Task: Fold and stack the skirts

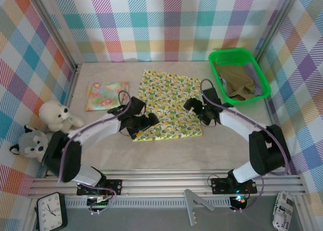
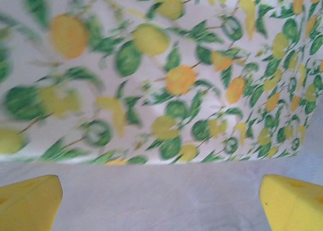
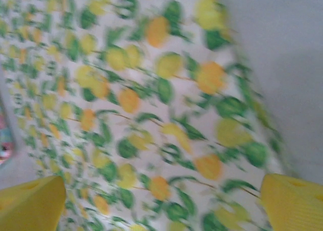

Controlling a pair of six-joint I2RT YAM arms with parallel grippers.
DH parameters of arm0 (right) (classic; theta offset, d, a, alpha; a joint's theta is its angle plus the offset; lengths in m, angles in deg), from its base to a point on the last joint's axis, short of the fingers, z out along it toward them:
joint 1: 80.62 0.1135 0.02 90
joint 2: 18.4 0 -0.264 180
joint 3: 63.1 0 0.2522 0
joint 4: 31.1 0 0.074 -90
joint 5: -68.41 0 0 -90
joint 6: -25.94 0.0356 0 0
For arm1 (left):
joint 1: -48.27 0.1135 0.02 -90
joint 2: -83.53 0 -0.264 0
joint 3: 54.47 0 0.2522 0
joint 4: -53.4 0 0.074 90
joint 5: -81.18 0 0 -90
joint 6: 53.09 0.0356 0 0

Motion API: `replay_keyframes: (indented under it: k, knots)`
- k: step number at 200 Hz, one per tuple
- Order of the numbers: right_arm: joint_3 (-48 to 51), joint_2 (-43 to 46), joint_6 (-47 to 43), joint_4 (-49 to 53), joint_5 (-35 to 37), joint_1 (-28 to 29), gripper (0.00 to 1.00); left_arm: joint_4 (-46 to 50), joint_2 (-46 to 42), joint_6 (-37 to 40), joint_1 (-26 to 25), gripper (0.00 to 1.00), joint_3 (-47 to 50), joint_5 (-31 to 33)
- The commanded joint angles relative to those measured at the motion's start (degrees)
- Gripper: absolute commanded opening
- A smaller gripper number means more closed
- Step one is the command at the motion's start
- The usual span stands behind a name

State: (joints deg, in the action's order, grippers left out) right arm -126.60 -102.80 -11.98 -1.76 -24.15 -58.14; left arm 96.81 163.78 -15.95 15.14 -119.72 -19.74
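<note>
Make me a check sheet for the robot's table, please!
Surface: pale table, no spills seen.
Job's things: lemon-print skirt spread flat mid-table; pink floral skirt lying flat, left; olive skirt and lavender skirt in green tray.
Clutter: white plush and grey plush at left edge.
Claws: left claw open at lemon-print skirt's near edge; right claw open above it.
Cables: purple cables loop behind each claw.
Surroundings: plaid walls; clock at near-left corner.
</note>
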Motion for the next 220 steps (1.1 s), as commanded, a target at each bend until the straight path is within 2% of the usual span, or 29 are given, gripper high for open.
replay_keyframes:
  k: [1,33,52,73,115,220]
  knots:
    - [6.3,3.1,1.5,3.6,1.0,-0.2,0.87,4.7,-5.9,0.9,1.5,0.97,6.1,4.0]
    - [12.1,8.7,0.3,6.0,2.6,-0.2,0.64,4.6,-10.6,-0.1,3.3,0.92,10.9,8.0]
    - [16.3,11.3,-0.3,2.1,2.0,-0.2,0.58,3.2,-12.7,-1.4,3.5,0.92,12.4,10.8]
    - [16.5,11.3,-1.9,0.1,1.9,-0.2,0.52,1.7,-13.9,-3.1,3.7,0.96,13.7,12.0]
    - [18.0,10.7,-1.7,-4.1,2.0,-0.2,0.46,1.1,-13.6,-4.5,3.9,0.96,14.2,13.4]
    - [20.1,7.8,-0.4,-9.0,0.3,-0.2,0.40,-0.8,-11.6,-5.5,4.2,0.92,15.1,12.9]
